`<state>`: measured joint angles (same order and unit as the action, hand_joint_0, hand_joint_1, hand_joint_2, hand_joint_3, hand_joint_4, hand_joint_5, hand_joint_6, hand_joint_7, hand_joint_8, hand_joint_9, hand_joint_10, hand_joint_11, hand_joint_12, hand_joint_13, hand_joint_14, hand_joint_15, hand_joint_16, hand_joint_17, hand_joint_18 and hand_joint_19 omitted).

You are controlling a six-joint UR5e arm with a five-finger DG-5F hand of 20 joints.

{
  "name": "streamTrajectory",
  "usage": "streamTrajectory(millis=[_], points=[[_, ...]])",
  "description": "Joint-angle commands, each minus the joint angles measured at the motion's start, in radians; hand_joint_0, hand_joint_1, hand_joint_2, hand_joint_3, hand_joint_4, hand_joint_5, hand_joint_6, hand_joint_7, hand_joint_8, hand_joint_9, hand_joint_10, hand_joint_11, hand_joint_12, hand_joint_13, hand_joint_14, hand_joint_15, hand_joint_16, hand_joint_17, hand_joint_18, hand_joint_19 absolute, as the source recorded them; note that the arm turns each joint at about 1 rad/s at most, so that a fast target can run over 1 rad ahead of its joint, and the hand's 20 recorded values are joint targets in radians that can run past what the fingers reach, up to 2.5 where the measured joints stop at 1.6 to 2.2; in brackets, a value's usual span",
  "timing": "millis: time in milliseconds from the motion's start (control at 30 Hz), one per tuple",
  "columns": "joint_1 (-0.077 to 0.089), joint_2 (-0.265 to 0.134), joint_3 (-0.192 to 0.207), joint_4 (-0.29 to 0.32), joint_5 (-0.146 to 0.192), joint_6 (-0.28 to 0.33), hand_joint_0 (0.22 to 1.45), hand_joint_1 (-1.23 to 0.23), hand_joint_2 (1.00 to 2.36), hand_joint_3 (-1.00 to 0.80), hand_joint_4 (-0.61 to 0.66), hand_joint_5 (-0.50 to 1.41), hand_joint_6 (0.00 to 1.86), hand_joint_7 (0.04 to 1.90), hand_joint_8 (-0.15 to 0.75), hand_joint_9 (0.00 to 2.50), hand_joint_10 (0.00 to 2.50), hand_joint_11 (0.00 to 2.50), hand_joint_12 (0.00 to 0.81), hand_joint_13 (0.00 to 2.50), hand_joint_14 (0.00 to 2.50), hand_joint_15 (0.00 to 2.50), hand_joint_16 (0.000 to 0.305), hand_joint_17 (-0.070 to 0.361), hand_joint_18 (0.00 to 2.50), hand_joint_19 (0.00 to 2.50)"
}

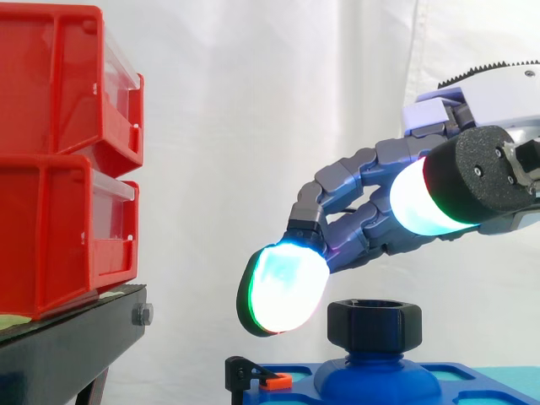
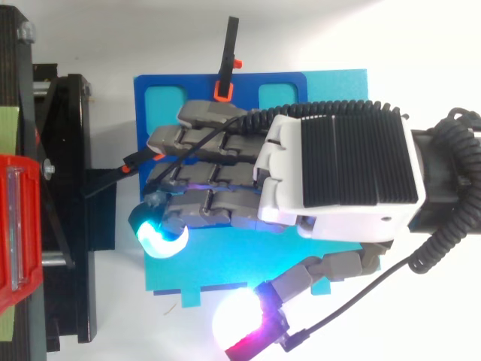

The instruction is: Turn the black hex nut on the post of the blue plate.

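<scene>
The black hex nut [image 1: 375, 324] sits on a rounded blue post rising from the blue plate [image 2: 331, 86]. My hand [image 1: 396, 202] hovers just above the nut, reaching in from the right. It is open, with its fingers stretched out to the left and gently bent downward. One glowing fingertip pad [image 1: 283, 288] hangs left of the nut at about the height of its top, a small gap away from it. The thumb pad [image 1: 418, 198] is higher, above the nut. Nothing is held. In the top view my hand [image 2: 338, 169] covers the nut.
Stacked red bins [image 1: 59, 152] stand on a black stand [image 1: 67, 346] at the left. A black clamp with an orange part [image 2: 224, 71] sits at the plate's far edge. A white curtain hangs behind.
</scene>
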<state>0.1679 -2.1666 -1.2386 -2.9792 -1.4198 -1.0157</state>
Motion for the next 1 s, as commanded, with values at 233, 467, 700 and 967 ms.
streamTrajectory(millis=[233, 467, 700, 967], points=[[-0.011, -0.015, 0.001, 0.003, -0.016, -0.015, 0.48, -0.47, 1.00, -0.50, 0.19, -0.20, 0.50, 0.79, 0.251, 0.33, 0.00, 0.00, 0.373, 0.08, 0.00, 0.00, 0.058, 0.130, 0.01, 0.09], [-0.037, -0.013, 0.007, -0.033, -0.082, -0.060, 0.48, -0.47, 1.00, -0.50, 0.19, -0.20, 0.50, 0.79, 0.251, 0.33, 0.00, 0.00, 0.373, 0.08, 0.00, 0.00, 0.058, 0.130, 0.02, 0.08], [-0.064, -0.015, 0.037, -0.093, -0.102, -0.083, 0.48, -0.48, 1.00, -0.50, 0.19, -0.20, 0.50, 0.79, 0.251, 0.33, 0.00, 0.00, 0.374, 0.08, 0.00, 0.00, 0.058, 0.130, 0.02, 0.08], [-0.088, -0.013, 0.036, -0.093, -0.140, -0.095, 0.48, -0.48, 1.00, -0.50, 0.19, -0.20, 0.50, 0.79, 0.251, 0.33, 0.00, 0.00, 0.373, 0.08, 0.00, 0.00, 0.058, 0.130, 0.02, 0.09]])
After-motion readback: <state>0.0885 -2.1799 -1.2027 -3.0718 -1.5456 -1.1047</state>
